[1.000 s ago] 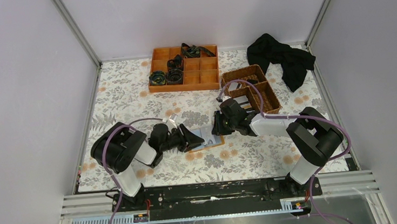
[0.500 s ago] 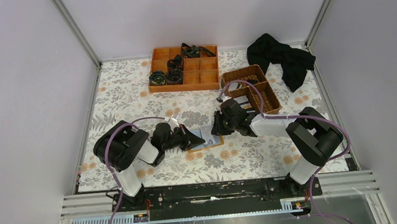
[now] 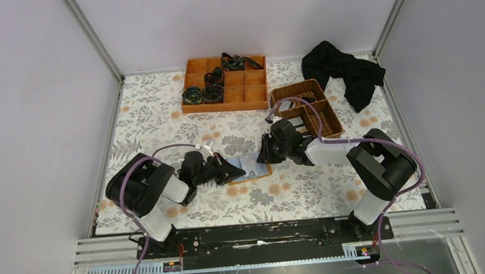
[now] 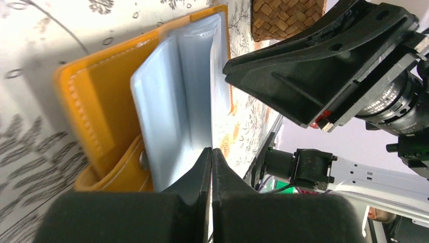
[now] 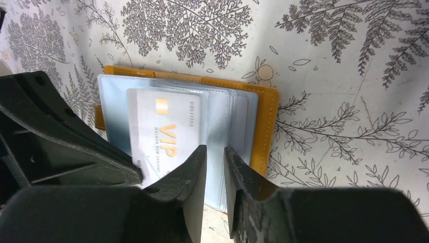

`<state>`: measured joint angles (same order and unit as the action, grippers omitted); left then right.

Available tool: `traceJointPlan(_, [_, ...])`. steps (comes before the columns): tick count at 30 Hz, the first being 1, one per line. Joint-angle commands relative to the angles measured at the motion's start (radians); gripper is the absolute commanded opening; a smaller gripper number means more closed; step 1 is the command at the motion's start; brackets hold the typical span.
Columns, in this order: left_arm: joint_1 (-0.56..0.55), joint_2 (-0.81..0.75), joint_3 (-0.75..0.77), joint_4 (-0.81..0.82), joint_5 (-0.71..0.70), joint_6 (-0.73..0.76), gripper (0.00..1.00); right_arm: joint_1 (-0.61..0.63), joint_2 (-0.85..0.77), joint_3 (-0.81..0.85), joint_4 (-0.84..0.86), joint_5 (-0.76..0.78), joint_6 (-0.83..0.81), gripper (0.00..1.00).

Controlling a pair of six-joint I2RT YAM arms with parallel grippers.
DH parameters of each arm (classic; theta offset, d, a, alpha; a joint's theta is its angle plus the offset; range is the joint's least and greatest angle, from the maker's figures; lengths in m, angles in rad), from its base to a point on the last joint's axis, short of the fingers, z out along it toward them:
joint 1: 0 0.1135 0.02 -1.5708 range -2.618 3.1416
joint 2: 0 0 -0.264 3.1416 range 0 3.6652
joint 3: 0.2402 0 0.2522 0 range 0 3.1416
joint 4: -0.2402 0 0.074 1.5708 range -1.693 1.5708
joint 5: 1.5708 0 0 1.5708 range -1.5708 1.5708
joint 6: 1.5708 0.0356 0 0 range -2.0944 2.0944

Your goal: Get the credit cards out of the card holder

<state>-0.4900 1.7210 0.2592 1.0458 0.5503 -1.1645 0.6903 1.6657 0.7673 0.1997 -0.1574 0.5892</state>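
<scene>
You have the card holder [image 3: 250, 169] lying open on the floral table, in the middle and a little nearer than the wicker basket [image 3: 307, 108], with a gripper at each side of it. That looks like a split of work: one side steadies, the other draws. Your left gripper [image 4: 211, 161] comes in from the left with its jaws pressed together right at the edge of the pale plastic sleeves [image 4: 172, 101], which stand fanned up off the orange cover. I judge it is after a sleeve leaf or a card edge, but the tips cover that very spot, so you cannot tell whether anything thin sits between them. Your right gripper [image 5: 215, 164] stands over the holder's far-right side, jaws a narrow slit apart with sleeve showing in the slit; whether it is pinching or only pressing down, I cannot tell. One white card marked VIP [image 5: 164, 131] shows inside a sleeve, one corner behind the left finger. How many more cards lie beneath is hidden, and the top view is too small to help.
</scene>
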Motion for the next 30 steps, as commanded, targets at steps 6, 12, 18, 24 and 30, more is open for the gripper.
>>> traceJointPlan(6, [0.032, -0.3, -0.01, -0.483, -0.119, 0.217, 0.0, -0.051, 0.07, 0.007, -0.031, -0.016, -0.029, 0.27])
traceJointPlan(12, [0.053, -0.426, 0.027, -0.677, -0.145, 0.27, 0.0, -0.052, 0.085, 0.01, -0.019, -0.022, -0.025, 0.27])
traceJointPlan(18, [0.06, -0.551, 0.038, -0.8, -0.219, 0.278, 0.0, -0.052, 0.064, 0.007, -0.037, -0.001, -0.04, 0.27])
traceJointPlan(24, [0.114, -0.767, 0.071, -0.978, -0.294, 0.301, 0.0, -0.052, 0.063, 0.014, -0.038, -0.01, -0.05, 0.28])
traceJointPlan(30, [0.137, -0.796, 0.059, -0.86, -0.186, 0.278, 0.0, -0.051, 0.01, -0.006, -0.027, -0.012, -0.048, 0.29])
